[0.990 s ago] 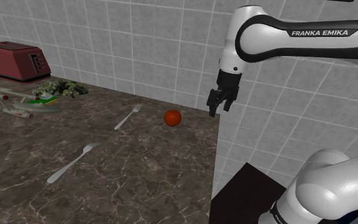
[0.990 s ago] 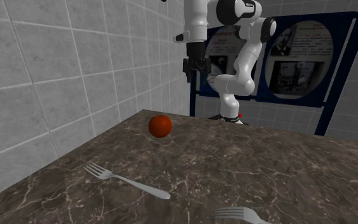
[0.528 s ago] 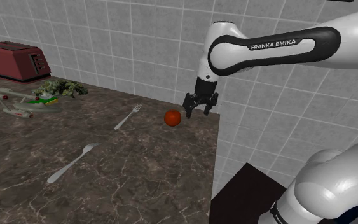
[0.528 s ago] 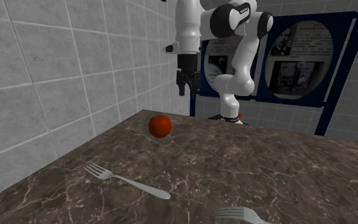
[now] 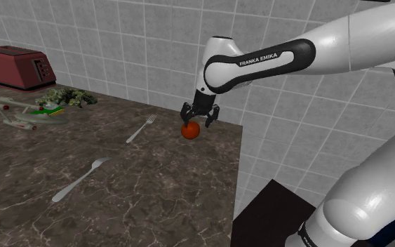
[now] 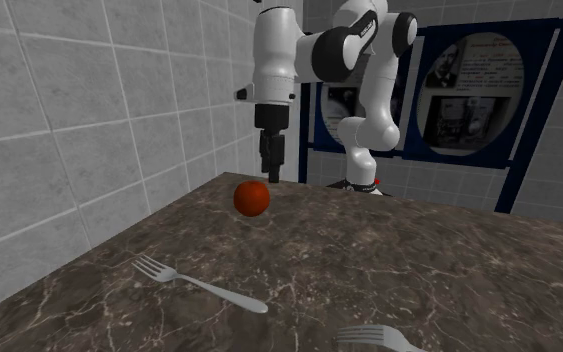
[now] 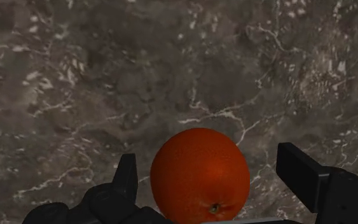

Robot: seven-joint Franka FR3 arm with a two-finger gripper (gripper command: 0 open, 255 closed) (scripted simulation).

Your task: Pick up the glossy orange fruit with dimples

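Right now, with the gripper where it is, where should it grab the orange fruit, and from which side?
Across its widest middle, from straight above. The orange fruit is round and sits free on the marbled counter, so opposite sides grip equally well. The open gripper hangs over it, fingers standing either side; lowering should probably do.

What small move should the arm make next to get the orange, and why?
Probably lower straight down a little. The open gripper hovers just above the orange, which sits between the fingers but is not touched by them, so closing now might only graze its top.
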